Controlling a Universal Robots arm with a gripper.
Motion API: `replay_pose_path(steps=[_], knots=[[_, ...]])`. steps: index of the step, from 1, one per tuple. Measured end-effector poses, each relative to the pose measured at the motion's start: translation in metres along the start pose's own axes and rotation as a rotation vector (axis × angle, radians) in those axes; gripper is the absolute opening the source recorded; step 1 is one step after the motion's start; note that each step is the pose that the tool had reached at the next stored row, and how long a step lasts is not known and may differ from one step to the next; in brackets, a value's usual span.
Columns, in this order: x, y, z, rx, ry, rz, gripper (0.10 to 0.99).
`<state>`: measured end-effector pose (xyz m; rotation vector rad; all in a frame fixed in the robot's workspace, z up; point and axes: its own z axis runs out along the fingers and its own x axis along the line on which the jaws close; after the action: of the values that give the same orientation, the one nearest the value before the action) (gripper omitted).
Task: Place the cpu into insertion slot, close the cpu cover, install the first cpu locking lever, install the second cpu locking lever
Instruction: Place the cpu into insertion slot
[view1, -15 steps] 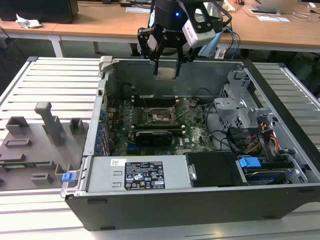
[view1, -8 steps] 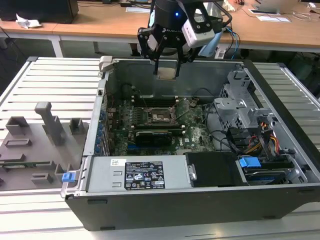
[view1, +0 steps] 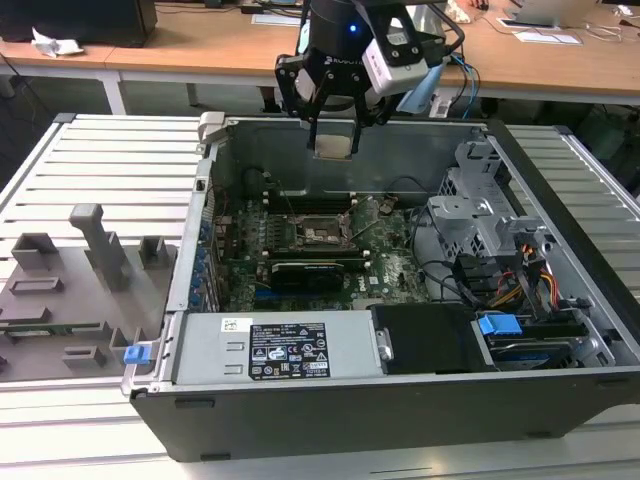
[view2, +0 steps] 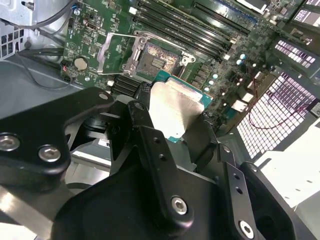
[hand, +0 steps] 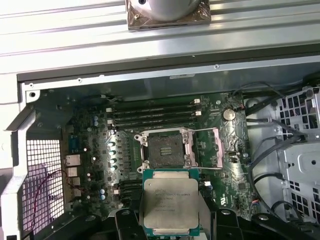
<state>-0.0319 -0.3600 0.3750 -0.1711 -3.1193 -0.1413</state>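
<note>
The cpu (hand: 170, 202) is clamped by two opposite edges between the fingers of the gripper (view1: 333, 138), its metal top facing the wrist. It hangs in the air over the open computer case (view1: 200, 250). It is not yet in the insertion slot (hand: 164, 150), which lies bare below and slightly ahead of the gripper. The chip looks light, stiff and flat. Its metal top is probably slick and its underside delicate, as are the contacts in the slot, so the narrow green border at the edges is the sound place to hold it, as the gripper does. The cpu cover (hand: 218, 148) is swung open just beside the slot, leaving the slot uncovered. The memory slots (hand: 155, 112) run just beyond the slot. In the exterior view the long black card (view1: 310, 268) lies near the slot on its other side. Loose cables (hand: 270, 150) and the drive cage (view1: 480, 210) sit well off to one side of the gripper. Nothing lies between chip and slot, and the raised cover seems the nearest thing to catch. The case rests on a slatted bench (view1: 100, 160).
</note>
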Motion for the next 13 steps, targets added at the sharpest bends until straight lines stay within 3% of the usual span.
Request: replay_pose_path(steps=[13], knots=[[0.0,0.0,0.0,-0.001,-0.0044,0.049,0.529]])
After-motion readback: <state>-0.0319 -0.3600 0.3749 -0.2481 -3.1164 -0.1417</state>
